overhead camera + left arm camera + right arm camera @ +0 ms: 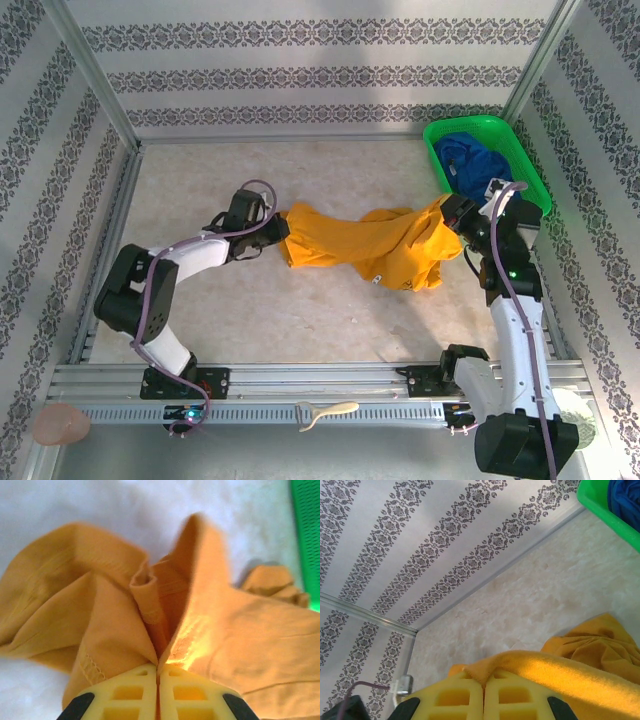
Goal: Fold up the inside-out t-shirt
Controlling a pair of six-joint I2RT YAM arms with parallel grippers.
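The orange-yellow t-shirt [365,243] lies bunched and stretched across the middle of the table between my two grippers. My left gripper [281,228] is shut on its left end; in the left wrist view the yellow fingers [131,690] pinch a stitched hem of the t-shirt [100,625], with the gripper [158,669] at the fold. My right gripper [452,214] is shut on the right end, lifted high. In the right wrist view a ribbed edge of the t-shirt [560,672] drapes over the closed gripper [483,681].
A green basket [525,160] holding a dark blue garment [475,160] stands at the back right, close behind my right gripper. Patterned walls and metal frame rails [110,200] enclose the table. Bare tabletop [300,320] lies in front of the shirt.
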